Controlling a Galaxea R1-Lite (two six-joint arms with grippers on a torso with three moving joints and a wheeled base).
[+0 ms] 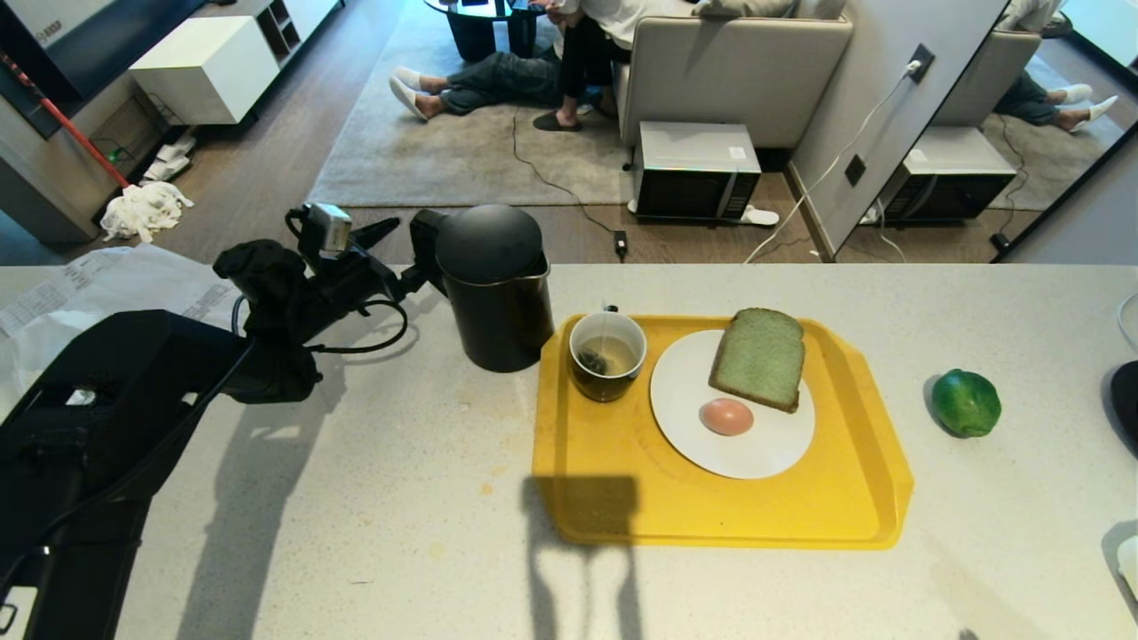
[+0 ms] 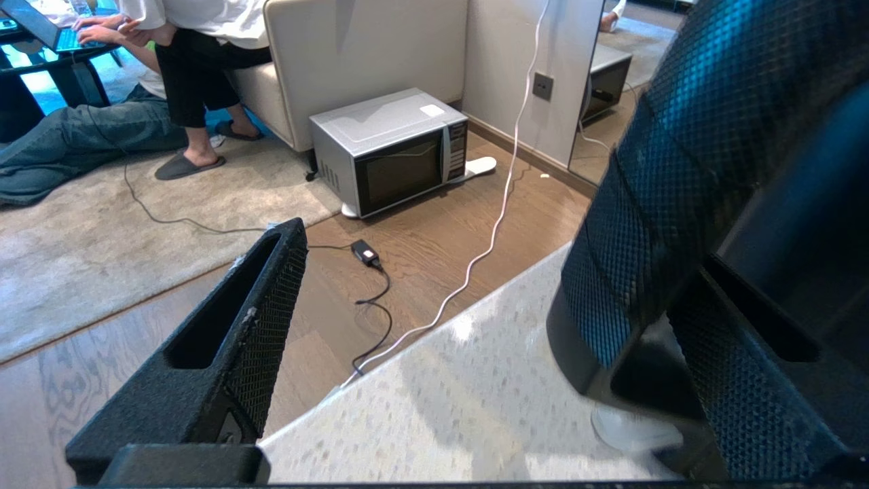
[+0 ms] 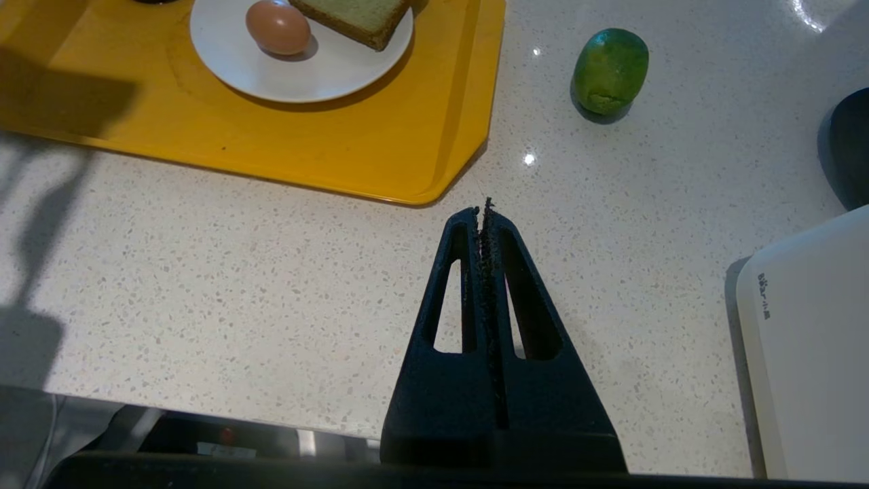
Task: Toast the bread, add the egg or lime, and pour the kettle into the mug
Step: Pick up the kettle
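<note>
Yellow tray [image 1: 853,520], white plate [image 1: 756,453], floor microwave [image 1: 695,169].

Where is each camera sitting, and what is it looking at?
Head view: up high, looking down at the counter, kettle and yellow tray; left gripper open by the kettle.
Left wrist view: behind open fingers, facing the kettle and a microwave.
Right wrist view: behind the shut right gripper, facing the lime.
Head and right wrist views share the egg.
</note>
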